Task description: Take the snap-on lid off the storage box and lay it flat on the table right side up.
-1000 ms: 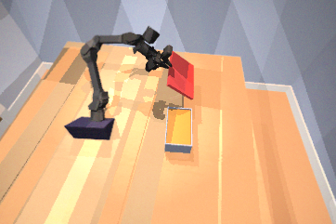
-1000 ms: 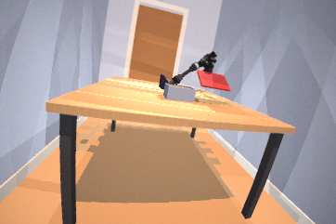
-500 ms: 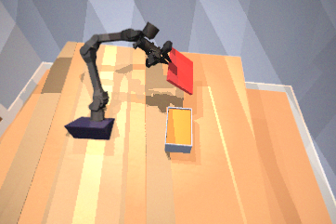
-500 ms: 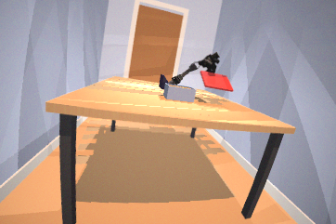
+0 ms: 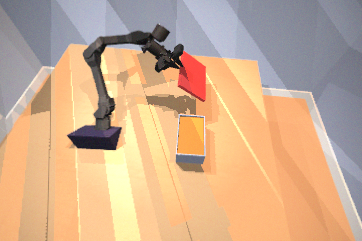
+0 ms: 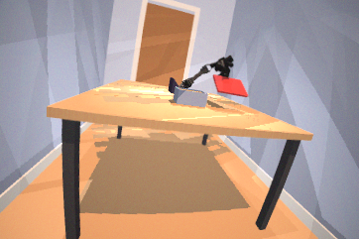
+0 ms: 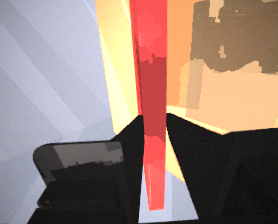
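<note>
The red lid (image 5: 194, 78) (image 6: 230, 85) (image 7: 152, 75) is in the air, clear of the box and tilted. My gripper (image 5: 180, 64) (image 7: 154, 119) is shut on one edge of the lid, which shows edge-on between the two black fingers in the wrist view. In the exterior view the gripper is above the lid's left part. The storage box (image 5: 190, 158) (image 6: 190, 96) stands upright and open on the table, grey-blue outside, with its orange-looking inside in view. The lid is beyond the box's far end in the top view. The box is not in the wrist view.
The wooden table (image 5: 150, 191) (image 6: 129, 112) bears the box and the arm's dark base (image 5: 95, 138). The table's far edge runs near the gripper and lid in the top view. Walls and a door (image 6: 166, 43) stand behind in the exterior view.
</note>
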`<state>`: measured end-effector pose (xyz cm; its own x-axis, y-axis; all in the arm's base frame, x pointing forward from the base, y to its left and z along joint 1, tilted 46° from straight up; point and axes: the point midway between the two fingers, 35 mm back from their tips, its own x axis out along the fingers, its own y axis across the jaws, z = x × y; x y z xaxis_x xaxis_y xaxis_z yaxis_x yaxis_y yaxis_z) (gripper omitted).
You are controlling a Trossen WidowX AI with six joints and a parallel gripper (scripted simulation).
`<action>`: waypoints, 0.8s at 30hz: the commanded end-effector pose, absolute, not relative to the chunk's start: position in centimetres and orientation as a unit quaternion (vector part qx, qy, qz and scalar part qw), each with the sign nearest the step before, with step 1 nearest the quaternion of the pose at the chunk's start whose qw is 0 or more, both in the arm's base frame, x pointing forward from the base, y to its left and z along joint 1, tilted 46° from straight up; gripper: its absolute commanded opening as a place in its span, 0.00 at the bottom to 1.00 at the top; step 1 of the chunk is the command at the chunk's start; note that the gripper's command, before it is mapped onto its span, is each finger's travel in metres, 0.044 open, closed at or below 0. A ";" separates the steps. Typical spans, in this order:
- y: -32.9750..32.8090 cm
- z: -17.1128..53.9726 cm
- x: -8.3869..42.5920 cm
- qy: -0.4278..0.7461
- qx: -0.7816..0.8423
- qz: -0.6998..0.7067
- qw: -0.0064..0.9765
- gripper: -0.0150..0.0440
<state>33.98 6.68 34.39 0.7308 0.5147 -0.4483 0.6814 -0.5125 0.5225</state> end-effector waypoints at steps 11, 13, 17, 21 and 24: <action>7.3 33.8 33.9 0.339 0.864 -0.115 0.354 0.25; 7.4 33.7 33.9 0.339 0.864 -0.115 0.354 0.25; 7.7 33.5 33.9 0.339 0.864 -0.115 0.354 0.25; 7.9 33.2 33.8 0.339 0.864 -0.114 0.354 0.25; 8.1 33.1 33.8 0.339 0.864 -0.114 0.354 0.25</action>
<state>33.85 8.15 32.85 0.7313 0.5152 -0.4470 0.6808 -0.5120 0.5237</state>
